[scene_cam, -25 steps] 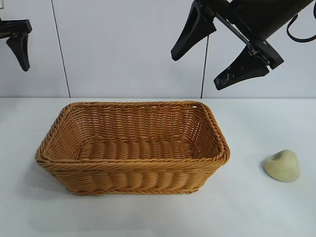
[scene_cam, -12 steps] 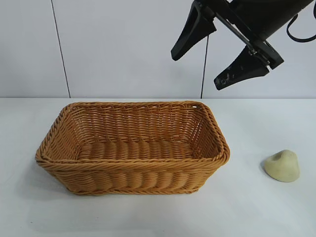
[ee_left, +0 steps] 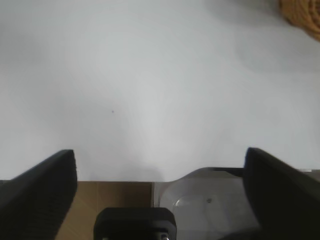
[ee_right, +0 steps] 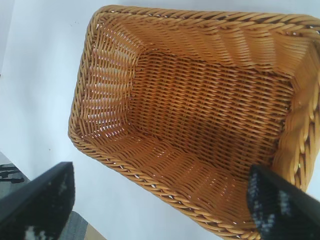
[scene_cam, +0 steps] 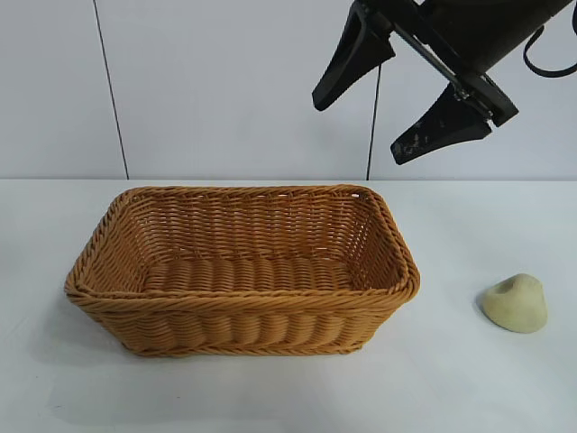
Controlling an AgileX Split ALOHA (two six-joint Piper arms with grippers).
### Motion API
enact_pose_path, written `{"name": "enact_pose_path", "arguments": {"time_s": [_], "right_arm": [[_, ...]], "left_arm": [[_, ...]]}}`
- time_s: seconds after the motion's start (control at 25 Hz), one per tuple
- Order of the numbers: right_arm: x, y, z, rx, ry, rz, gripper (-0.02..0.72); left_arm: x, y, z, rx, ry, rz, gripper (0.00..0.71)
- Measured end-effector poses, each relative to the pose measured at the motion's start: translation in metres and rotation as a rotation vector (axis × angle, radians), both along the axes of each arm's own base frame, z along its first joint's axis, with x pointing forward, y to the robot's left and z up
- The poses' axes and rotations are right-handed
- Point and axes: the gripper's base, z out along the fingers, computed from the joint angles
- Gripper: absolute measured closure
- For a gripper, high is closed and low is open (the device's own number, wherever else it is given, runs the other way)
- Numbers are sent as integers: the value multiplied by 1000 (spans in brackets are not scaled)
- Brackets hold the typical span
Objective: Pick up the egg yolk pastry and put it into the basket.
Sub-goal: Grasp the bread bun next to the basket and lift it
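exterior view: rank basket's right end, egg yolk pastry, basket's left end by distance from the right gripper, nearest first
Right gripper hangs open, high above the basket's right end.
1. Basket's right end: just below the gripper.
2. Egg yolk pastry: on the table, right of the basket, apart from it.
3. Basket's left end: far left.

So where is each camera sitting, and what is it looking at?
Exterior view: faces the table level from the front; shows the basket, the pastry, and the right gripper open, high up.
Left wrist view: looks down at bare table; left gripper open.
Right wrist view: looks down into the basket; two dark fingers.
Shared: all three views show the basket.
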Motion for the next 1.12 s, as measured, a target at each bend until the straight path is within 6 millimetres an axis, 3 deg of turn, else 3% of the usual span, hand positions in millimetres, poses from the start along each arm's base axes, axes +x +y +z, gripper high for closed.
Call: {"name": "enact_pose_path", "arguments": {"time_s": [0.24,0.84,1.12], "right_arm": [[0,0,0,1,2,-2,62],[0,0,0,1,2,-2,62],[0,0,0,1,2,-2,62]], "left_arm": [[-33,-1,-7,16,-155,-15,16],[-58,-2,0,30,-343,-18,16],[-84,-3,3,35,-513,-28,16]]}}
